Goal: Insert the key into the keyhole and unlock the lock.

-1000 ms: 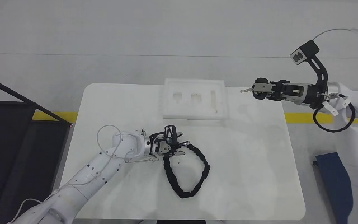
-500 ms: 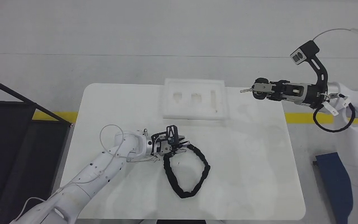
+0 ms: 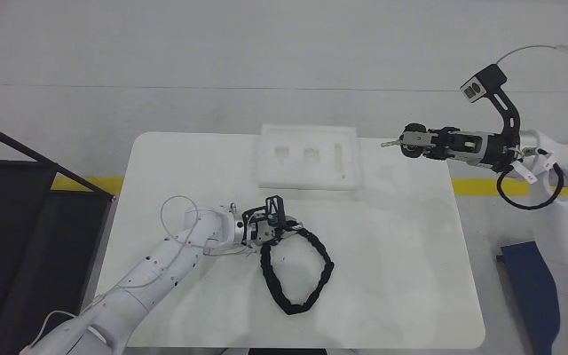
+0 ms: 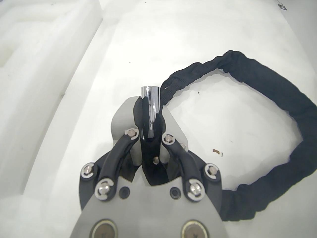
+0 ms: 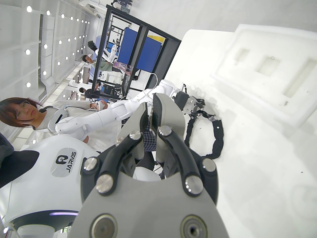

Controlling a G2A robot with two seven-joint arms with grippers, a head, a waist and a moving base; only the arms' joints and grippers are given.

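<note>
White tabletop point(image 3: 399, 257): left claw point(image 3: 277, 222) clamped on the lock point(image 4: 150, 100), right claw point(image 3: 399, 142) held up with the key point(image 3: 387, 143).
Nearest lies the black fabric-sleeved chain point(image 3: 302, 275), a loop that spreads out on the near side of the left claw and meets the lock right at its fingertips. The left claw is closed tight on the lock, a chrome cylinder whose end pokes out past the fingers. Beyond that claw and well apart from it sits a white foam tray point(image 3: 309, 130) with three recesses. Farthest off, past the tray's corner, the right claw has its fingers pinched together on the thin metal key, which juts from their tips toward the tray, well apart from the lock.
</note>
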